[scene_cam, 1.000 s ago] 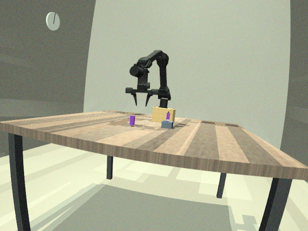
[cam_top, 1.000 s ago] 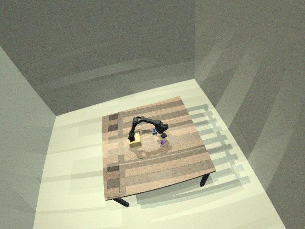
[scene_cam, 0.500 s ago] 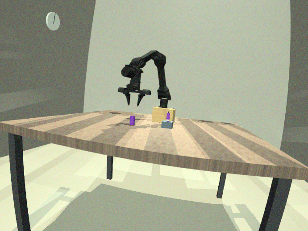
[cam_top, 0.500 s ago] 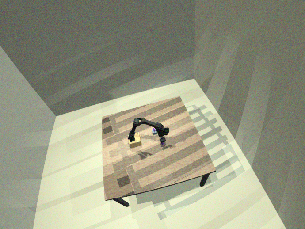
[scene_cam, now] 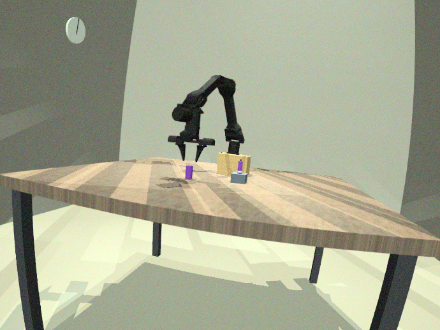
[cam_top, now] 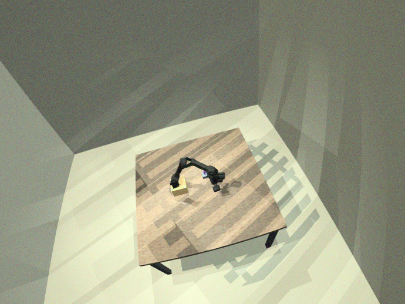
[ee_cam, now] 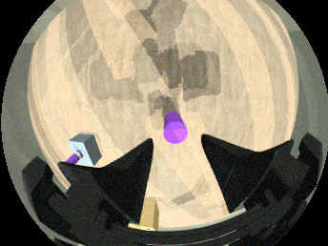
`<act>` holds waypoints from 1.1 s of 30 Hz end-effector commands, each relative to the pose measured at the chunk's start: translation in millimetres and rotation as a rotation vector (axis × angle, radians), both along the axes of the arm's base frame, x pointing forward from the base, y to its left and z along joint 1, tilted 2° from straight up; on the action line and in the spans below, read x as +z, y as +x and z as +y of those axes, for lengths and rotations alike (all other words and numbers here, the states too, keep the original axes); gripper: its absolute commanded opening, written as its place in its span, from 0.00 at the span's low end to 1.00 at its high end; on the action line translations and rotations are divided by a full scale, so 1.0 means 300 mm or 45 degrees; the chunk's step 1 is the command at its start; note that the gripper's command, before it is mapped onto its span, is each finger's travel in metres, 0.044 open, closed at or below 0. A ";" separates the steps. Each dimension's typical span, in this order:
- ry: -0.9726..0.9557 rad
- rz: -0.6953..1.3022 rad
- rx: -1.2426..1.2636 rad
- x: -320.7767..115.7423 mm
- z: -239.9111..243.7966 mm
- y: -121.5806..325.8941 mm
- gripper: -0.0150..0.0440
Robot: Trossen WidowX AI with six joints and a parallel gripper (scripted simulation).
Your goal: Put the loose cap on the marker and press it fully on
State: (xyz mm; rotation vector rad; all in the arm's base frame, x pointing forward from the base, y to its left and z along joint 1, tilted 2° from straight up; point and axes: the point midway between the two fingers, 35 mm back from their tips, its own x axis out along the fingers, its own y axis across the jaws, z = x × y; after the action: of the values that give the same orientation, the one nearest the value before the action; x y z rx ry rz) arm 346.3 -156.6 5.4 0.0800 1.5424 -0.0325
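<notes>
Directly beneath the gripper [scene_cam: 190,153], the purple cap [scene_cam: 188,171] stands upright on the wooden table [scene_cam: 284,209], with a gap of air between its top and the two pointed fingertips [scene_cam: 183,151]. Those fingers hang straight down, roughly half open and holding nothing (in the wrist view the cap [ee_cam: 174,129] sits centred in the space between them). Off to one side of the gripper, well apart from the cap, the purple marker [scene_cam: 240,165] stands upright in its small grey holder block [scene_cam: 238,177]. Just behind that, farther from the gripper, sits the tan base block [scene_cam: 227,164] that carries the black arm [scene_cam: 229,109].
</notes>
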 end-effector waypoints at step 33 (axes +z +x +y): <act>-0.003 0.005 -0.007 -0.181 0.007 0.003 0.59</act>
State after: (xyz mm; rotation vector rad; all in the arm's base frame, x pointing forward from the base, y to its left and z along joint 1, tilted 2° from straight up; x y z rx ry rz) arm 347.8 -154.6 -45.9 0.0805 1.5437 -0.0322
